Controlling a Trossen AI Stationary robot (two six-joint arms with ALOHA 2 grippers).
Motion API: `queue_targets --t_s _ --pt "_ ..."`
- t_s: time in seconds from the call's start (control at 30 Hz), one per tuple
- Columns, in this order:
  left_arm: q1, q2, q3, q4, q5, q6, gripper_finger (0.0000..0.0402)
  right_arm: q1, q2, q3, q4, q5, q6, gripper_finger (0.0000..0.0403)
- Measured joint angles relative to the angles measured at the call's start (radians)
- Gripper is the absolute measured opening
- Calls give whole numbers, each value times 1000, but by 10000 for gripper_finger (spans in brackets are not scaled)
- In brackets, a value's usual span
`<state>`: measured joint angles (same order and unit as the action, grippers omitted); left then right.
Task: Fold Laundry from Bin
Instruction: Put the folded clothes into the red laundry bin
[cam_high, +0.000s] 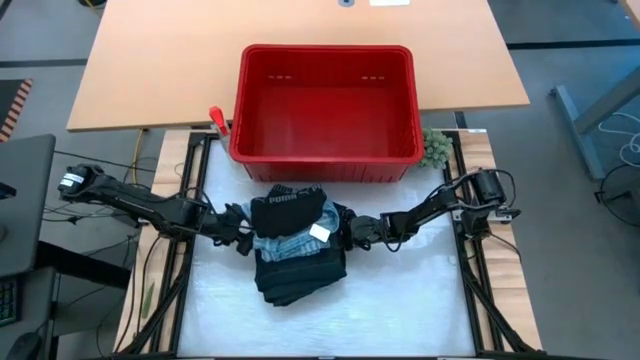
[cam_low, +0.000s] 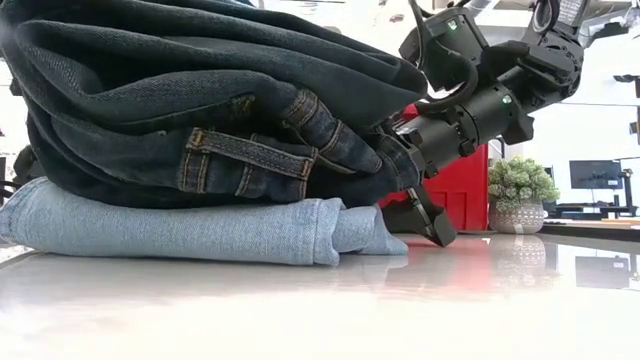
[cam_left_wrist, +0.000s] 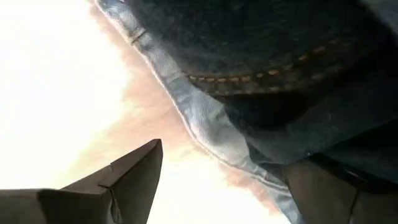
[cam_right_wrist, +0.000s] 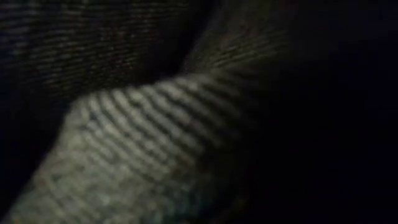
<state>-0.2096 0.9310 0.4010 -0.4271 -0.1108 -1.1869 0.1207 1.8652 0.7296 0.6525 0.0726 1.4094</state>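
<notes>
Now the laundry (cam_high: 297, 240) sits as a stacked pile of soft folded garments on the white table top (cam_high: 400, 310), just at six o'clock of the red rectangular plastic bin (cam_high: 325, 100), whose floor shows bare. On top lies a black garment with white lettering (cam_high: 288, 210), under it a blue-white striped piece (cam_high: 285, 246) with a small white tag, then dark denim; the low view shows a pale blue-grey folded layer (cam_low: 180, 225) at the very bottom.

Both grippers flank the pile — the left gripper (cam_high: 240, 232) at its nine o'clock edge, the right gripper (cam_high: 352, 232) at its three o'clock edge. Each stands spread wide and appears to hold nothing, though both are pressed close against the cloth. In the left wrist view one dark finger (cam_left_wrist: 134, 171) rests clear of the denim hem, with the other tucked under the fabric; the right wrist view is filled with ribbed cloth.

Denim of this sort is likely heavy and fairly stiff at the seams, while the upper pieces are light and will slide off if the stack tilts. A hold low on both sides, under the bottom layer, would probably keep it together. A small green fuzzy lump (cam_high: 435, 148) lies at the bin's four o'clock corner.
</notes>
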Motion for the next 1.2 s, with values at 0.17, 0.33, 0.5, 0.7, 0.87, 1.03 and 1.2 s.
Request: queue_targets --t_s 0.17,0.33,0.5,0.7,0.87,1.03,1.2 --pt "0 25 -83 182 2 -30 302 0 0 0 0 0 -2 356" --pt "0 88 -160 353 -10 -66 302 1 0 -1 3 2 -4 356" --pt "-1 203 -203 601 -13 -88 301 -9 0 -3 3 5 -29 356" --pt "-1 347 -207 806 -33 -63 301 2 1 11 -43 34 -46 356" --pt "-1 450 -203 931 -47 -55 301 13 3 18 -104 74 -38 354" --pt "-1 491 -192 987 -64 -37 301 14 9 21 -143 99 -30 329" --pt "0 503 -145 947 -77 -1 274 34 113 104 -108 117 -35 296"
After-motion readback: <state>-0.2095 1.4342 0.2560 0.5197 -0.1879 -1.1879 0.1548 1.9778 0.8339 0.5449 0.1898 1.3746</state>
